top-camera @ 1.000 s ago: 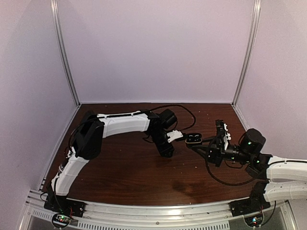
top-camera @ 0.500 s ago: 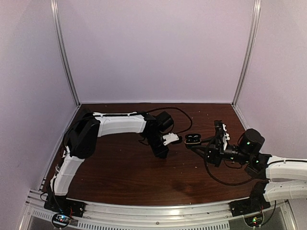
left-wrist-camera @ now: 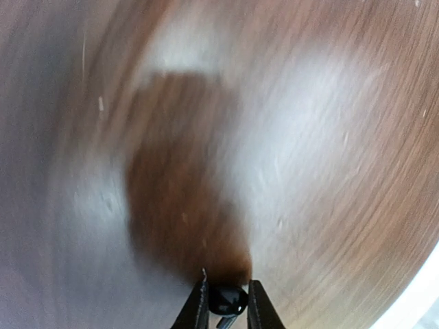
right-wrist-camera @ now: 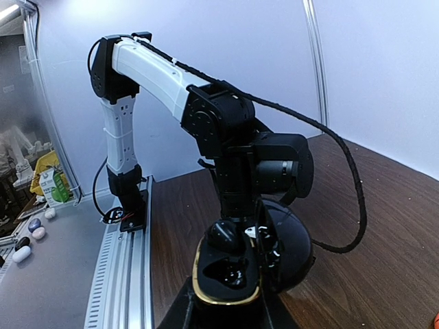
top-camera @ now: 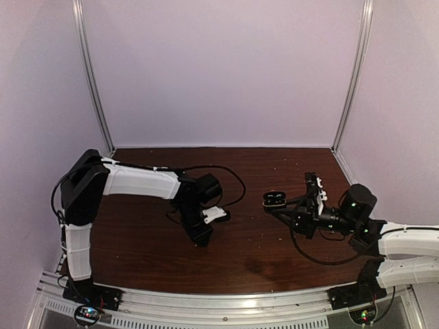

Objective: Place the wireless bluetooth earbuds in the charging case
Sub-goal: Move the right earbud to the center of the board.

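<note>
Sitting between the two thin tips of the left pincer (left-wrist-camera: 228, 293) is a tiny, shiny black round plastic earbud (left-wrist-camera: 228, 301), and the pincer is clenched on it. Just past those tips is the brown wooden table (left-wrist-camera: 329, 171). It looks smeary in the left wrist view, so I think this arm is moving fast. The small round black charging case with a gold rim (right-wrist-camera: 197, 273) sits in the right pincer (right-wrist-camera: 230, 312), which squeezes it from both sides down low. Its dark domed lid (right-wrist-camera: 291, 250) is tipped open on the far side, away from that pincer. The hollows inside the case are dark, and I cannot tell if an earbud is already in one. A second ago the left pincer was down near the table, well below the open case and a little to its left. Half a second ago it had backed off a little. Now it has swung well away, and the case lies far off to its side across the bare wood. The right pincer has kept the case in about the same spot, with the long white and black left arm (right-wrist-camera: 147, 68) straight ahead of it. Since the earbud is still in the left pincer's grip, I think it did not go in. The left pincer likely has to come back and line up over a hollow to try again.
</note>
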Tool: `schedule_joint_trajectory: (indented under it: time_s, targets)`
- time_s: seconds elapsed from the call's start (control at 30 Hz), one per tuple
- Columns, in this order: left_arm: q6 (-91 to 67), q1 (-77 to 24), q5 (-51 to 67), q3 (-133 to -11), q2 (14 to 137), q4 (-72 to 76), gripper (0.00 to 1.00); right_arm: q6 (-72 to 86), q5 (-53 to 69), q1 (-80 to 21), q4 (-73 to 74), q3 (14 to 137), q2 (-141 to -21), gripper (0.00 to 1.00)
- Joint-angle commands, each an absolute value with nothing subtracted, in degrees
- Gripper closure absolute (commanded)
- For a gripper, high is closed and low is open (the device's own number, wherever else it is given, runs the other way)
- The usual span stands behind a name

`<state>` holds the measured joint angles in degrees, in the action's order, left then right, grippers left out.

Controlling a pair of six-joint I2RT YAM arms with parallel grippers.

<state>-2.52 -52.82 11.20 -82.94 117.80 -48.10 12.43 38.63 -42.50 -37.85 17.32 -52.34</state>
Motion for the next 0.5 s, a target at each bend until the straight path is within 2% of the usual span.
schedule_joint_trajectory:
  time_s: [0.0, 0.13, 0.47]
  targets:
    - [-6.71, -52.60, 7.22, -77.08, 117.46, -55.79, 0.85, 13.20, 39.36, -42.53, -40.05, 18.49, -53.05, 1.00]
    - [-9.22, -52.71, 3.99, -73.36, 115.85, -57.59, 0.84, 13.18, 39.47, -42.52, -40.10, 18.80, -53.42, 1.00]
    - [-11.23, -53.42, 3.12, -74.22, 114.79, -60.65, 0.68, 13.27, 40.15, -42.54, -41.16, 19.16, -54.96, 1.00]
